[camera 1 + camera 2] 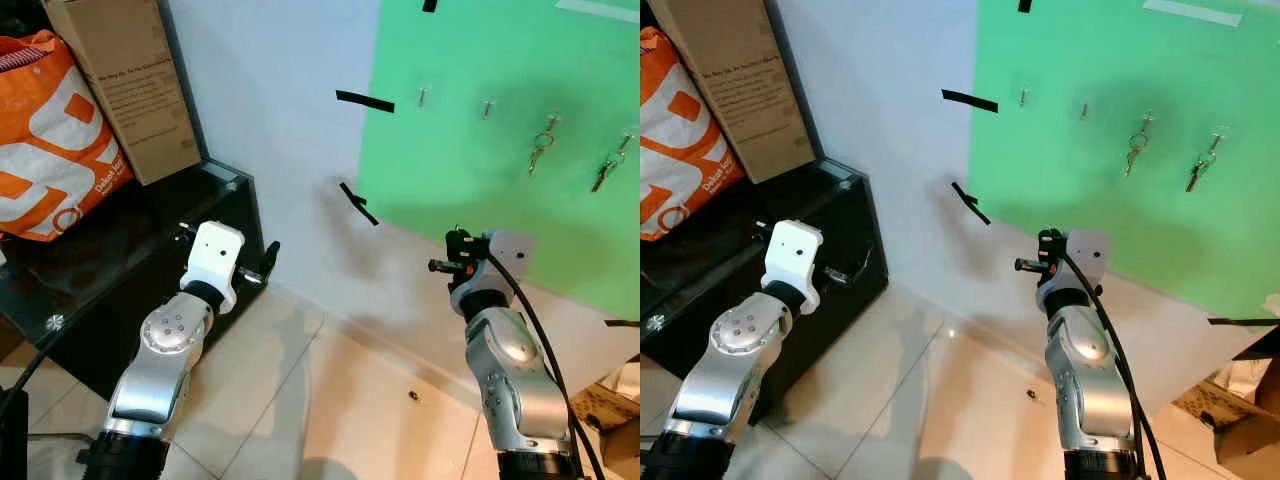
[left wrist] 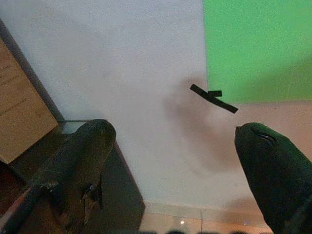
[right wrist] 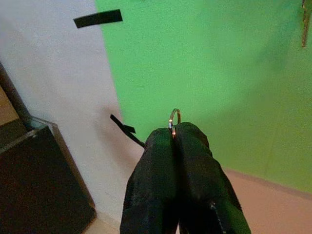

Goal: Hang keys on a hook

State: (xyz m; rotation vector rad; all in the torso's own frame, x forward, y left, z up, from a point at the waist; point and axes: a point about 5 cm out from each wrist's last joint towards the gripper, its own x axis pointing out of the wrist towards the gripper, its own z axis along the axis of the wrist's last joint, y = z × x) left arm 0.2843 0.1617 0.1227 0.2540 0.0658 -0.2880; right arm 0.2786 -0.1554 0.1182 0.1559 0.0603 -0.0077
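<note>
Left eye view, read from my left: an orange bag [image 1: 50, 140] and a brown cardboard box [image 1: 125, 85] stand on a black glass-topped cabinet [image 1: 120, 260] against the white wall [image 1: 270, 120].

1. Left gripper [image 2: 175, 161]: raised before the cabinet's corner, facing the wall. In the left wrist view I see its fingers [image 2: 80, 165] spread wide apart with nothing between them.
2. Black tape strips [image 1: 364, 101]: stuck along the left edge of the green board [image 1: 500, 160].
3. Right gripper [image 3: 174, 134]: held up in front of the lower part of the green board. Its fingers are pressed together, pinching a metal key ring [image 3: 174, 117] whose loop protrudes just past the tips.
4. Hooks [image 1: 423, 96]: a row of four on the board. The two on the left are bare; the two on the right each carry hanging keys [image 1: 541, 148].
</note>
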